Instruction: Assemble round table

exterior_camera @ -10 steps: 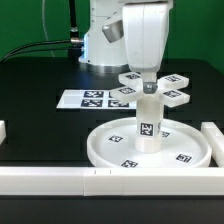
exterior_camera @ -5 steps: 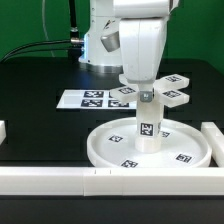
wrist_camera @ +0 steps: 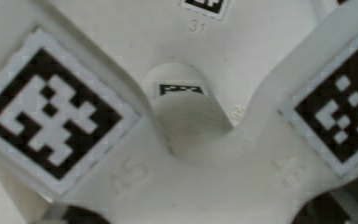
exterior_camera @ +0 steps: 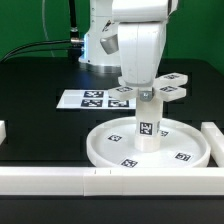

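While pinching the cross-shaped piece (exterior_camera: pixel 170 94) in the gripper (exterior_camera: pixel 145 91) atop the post (exterior_camera: pixel 148 128), upright at the disc's (exterior_camera: pixel 100 148) middle, risked seating it crooked through slight tilt. Might also have toppled the post sideways.

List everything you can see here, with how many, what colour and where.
round disc: one, white, on the table by the near rail.
post: one, white, upright at the disc's middle.
cross-shaped piece: one, white, on top of the post.
marker board: one, white with black tags, flat behind the disc, toward the exterior view's left.
border rails: three in view, white, along the near edge and both sides.
table: one, black, under everything.
arm: one, white, above the post.
hand: one, white, closing on the cross-shaped piece's middle.
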Motion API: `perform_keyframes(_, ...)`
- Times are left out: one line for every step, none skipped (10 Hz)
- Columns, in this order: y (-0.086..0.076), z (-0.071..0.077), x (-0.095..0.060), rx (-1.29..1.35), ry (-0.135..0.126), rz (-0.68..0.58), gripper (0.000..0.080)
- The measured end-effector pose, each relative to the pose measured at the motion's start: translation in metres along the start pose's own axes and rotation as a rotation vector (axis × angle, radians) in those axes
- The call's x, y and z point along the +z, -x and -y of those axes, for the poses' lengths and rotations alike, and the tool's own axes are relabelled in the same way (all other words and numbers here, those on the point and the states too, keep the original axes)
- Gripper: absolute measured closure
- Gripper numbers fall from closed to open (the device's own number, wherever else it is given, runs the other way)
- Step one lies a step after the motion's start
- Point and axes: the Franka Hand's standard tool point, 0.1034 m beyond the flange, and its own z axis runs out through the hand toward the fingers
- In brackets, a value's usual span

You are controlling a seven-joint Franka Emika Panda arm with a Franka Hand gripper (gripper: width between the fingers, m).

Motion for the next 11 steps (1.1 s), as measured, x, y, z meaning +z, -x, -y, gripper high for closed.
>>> perform_keyframes(0.0,0.0,0.0,0.0,0.0,0.0,0.0351)
perform_keyframes(0.0001,0.0,0.0,0.013,0.0,0.0,0.0351)
perform_keyframes(0.0001,0.0,0.0,0.021,0.0,0.0,0.0351)
perform_keyframes(0.0001,0.0,0.0,0.058,0.0,0.0,0.0351)
perform_keyframes(-0.0001,0.0008,0.0003,0.171,-0.005,-0.003,0.0351)
perform_keyframes(0.0013,0.002,0.0009,0.316,-0.013,-0.002,0.0351)
perform_keyframes(0.0017,0.0029,0.0017,0.435,-0.019,-0.003,0.0351)
perform_keyframes(0.0013,0.0041,0.0021,0.523,-0.03,-0.004,0.0351)
perform_keyframes(0.0003,0.0043,0.0024,0.685,-0.043,-0.023,0.0351)
perform_keyframes(-0.0002,0.0049,0.0025,0.785,-0.054,-0.03,0.0351)
perform_keyframes(-0.0025,0.0043,0.0025,0.877,-0.047,-0.032,0.0351)
